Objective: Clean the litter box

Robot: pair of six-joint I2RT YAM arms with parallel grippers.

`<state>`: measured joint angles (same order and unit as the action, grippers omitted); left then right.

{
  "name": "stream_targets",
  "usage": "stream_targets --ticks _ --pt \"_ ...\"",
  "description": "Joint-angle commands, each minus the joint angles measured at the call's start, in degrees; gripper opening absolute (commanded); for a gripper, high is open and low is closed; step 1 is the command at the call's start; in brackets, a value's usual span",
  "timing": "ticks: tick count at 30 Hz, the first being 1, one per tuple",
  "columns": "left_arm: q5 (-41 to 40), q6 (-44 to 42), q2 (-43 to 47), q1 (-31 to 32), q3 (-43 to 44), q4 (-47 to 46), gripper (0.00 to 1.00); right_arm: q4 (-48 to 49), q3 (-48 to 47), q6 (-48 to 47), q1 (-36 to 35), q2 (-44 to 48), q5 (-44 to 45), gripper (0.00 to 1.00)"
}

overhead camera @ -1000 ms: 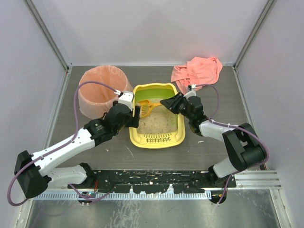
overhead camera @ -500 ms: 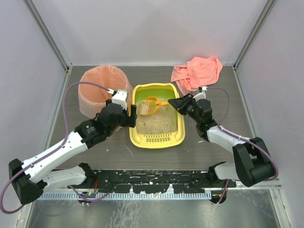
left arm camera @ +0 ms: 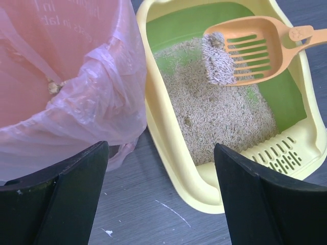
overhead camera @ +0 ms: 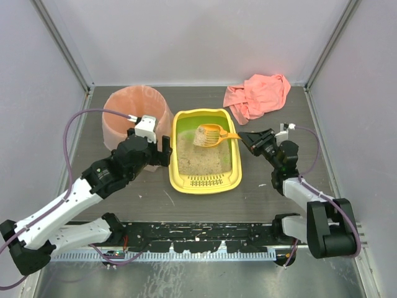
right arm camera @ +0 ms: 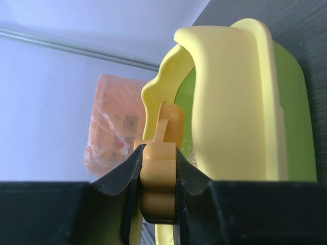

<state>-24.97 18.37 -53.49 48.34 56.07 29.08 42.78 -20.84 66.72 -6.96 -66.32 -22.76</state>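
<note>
Mid-table, between the arms, sits the litter box [overhead camera: 205,181]; right gripper [overhead camera: 243,137] clamped on the orange scoop [overhead camera: 211,133], a clump [overhead camera: 201,137] riding above the sand; left gripper [overhead camera: 165,152] spread wide beside the pink bin [overhead camera: 127,118]; dump not yet made, more sifting likely left.

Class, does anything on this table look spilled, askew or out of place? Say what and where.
A pink cloth lies crumpled at the far right corner. Beside the litter box, pale flecks mark the table. The orange scoop in the right hand holds its clump over the box.
</note>
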Motion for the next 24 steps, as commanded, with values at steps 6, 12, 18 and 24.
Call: stream_targets --ticks 6,12,18,24 --pt "-4.0 -5.2 6.7 -0.2 3.7 1.0 0.87 32.5 3.4 21.1 4.9 -10.5 -13.4 0.01" --pt "-7.1 -7.3 8.6 -0.2 4.9 2.8 0.87 25.3 3.2 17.9 4.1 -7.2 -11.8 0.01" --pt "-9.2 -8.5 9.7 -0.2 4.7 3.8 0.9 16.5 3.4 13.2 6.8 -2.4 -10.5 0.01" --pt "-9.9 -7.5 9.0 -0.3 4.2 4.4 0.95 15.6 4.1 13.0 6.9 -1.9 -10.0 0.01"
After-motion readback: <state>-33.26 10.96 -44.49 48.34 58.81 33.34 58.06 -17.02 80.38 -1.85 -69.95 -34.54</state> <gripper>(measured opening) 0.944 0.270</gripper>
